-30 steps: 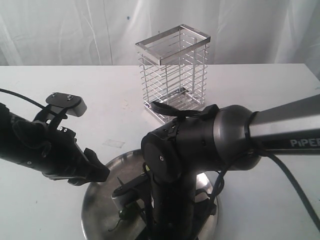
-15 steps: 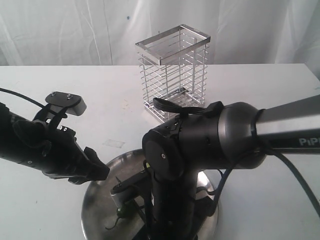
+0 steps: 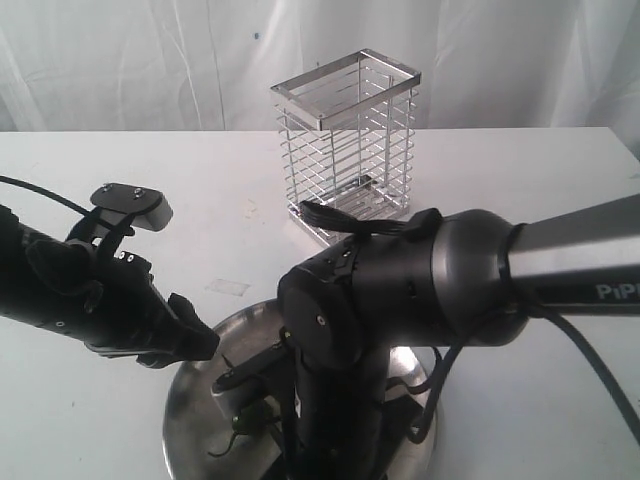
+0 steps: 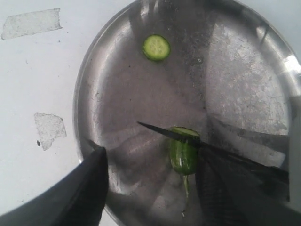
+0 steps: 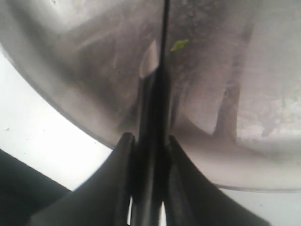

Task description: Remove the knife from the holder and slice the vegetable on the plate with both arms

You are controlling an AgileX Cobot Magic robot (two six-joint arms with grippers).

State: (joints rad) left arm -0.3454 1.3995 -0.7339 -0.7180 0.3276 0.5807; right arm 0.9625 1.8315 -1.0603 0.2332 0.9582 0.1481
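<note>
Tabletop scene with two black robot arms working over a round steel plate (image 3: 185, 395) at the near centre of a white table (image 3: 110, 160). The right arm (image 3: 400, 290), bulky and dark, reaches in from the right and bends down over the plate, hiding much of it in the exterior view. Its right gripper (image 5: 149, 141) is clamped narrowly on the dark handle of the knife (image 4: 162, 132), one finger on each side. The slim black blade runs out over the plate and crosses the cut end of the cucumber (image 4: 182, 157). The cucumber lies on the plate's bare metal with its thin stem pointing away from the blade. Whether the edge presses into the cucumber or only rests against it cannot be told. One pale-green round slice (image 4: 156, 47) lies flat on the plate, well apart from the cucumber. The left gripper (image 3: 180, 280) hangs over the plate's left rim with its jaws spread wide, holding nothing. The chrome wire holder (image 3: 345, 140) stands upright on the far side of the table, beyond the plate. Two scraps of clear tape (image 4: 31, 22) are stuck to the table beside the plate. A white curtain (image 3: 120, 60) closes off the far side.
</note>
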